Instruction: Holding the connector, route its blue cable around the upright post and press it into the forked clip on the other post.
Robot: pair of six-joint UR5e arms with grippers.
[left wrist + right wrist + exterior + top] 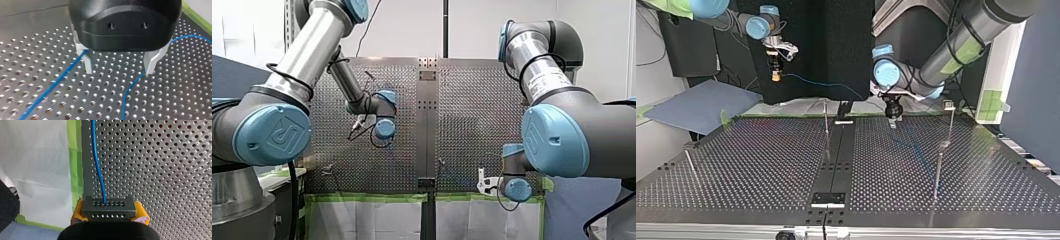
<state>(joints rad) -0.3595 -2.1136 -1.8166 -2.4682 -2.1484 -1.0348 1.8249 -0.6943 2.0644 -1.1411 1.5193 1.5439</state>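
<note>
Connector (109,208): gripped between the yellow pads of my right claw (110,217).
Blue cable (98,167): leaves the connector, running ahead of that claw.
Left claw (119,72): wide open, empty, low over the surface (37,50); cable strands pass beside each finger.

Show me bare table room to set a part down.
Bare: the stretch between the short post at the top view's left and the thin post by the centre rail. Crowded: between that rail and the two posts at that view's right, where the blue cable lies by my open left gripper.
</note>
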